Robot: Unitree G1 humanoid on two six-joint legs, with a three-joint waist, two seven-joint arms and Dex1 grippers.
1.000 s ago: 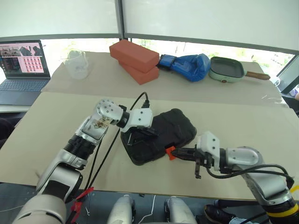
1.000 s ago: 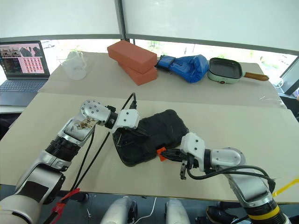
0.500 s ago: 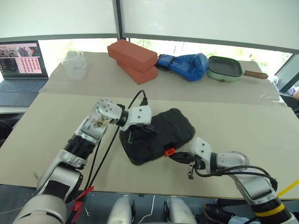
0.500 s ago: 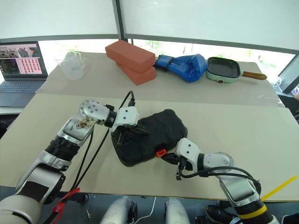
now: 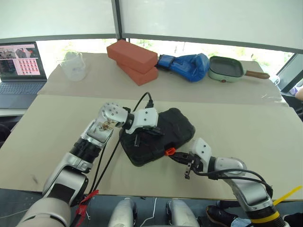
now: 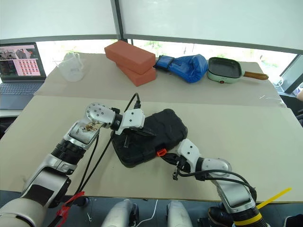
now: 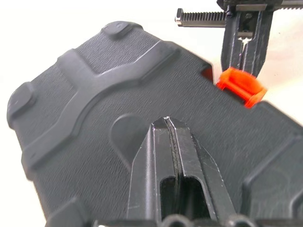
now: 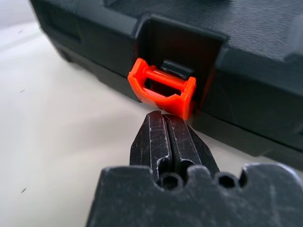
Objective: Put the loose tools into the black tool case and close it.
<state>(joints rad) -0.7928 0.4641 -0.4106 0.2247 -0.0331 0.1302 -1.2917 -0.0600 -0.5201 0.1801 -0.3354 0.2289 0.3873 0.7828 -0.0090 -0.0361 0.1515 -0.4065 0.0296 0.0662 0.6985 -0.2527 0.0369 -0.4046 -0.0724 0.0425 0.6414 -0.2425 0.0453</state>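
Case (image 5: 158, 137) lies lid up, centre of head view, on table (image 5: 57, 123). Left gripper (image 7: 166, 122) pinched together, empty, tips pressing on lid. Right gripper (image 8: 164, 118) also pinched together, empty, tips just under orange latch (image 8: 163, 92), which sticks out unfastened at case's near edge.

You have no readable text, label, brand, number or sign here; the laptop (image 5: 19, 71) screen shows a grid of small pink thumbnails, too small to read; the black tool case (image 5: 156, 137) shows no lettering beside either gripper's fingers.
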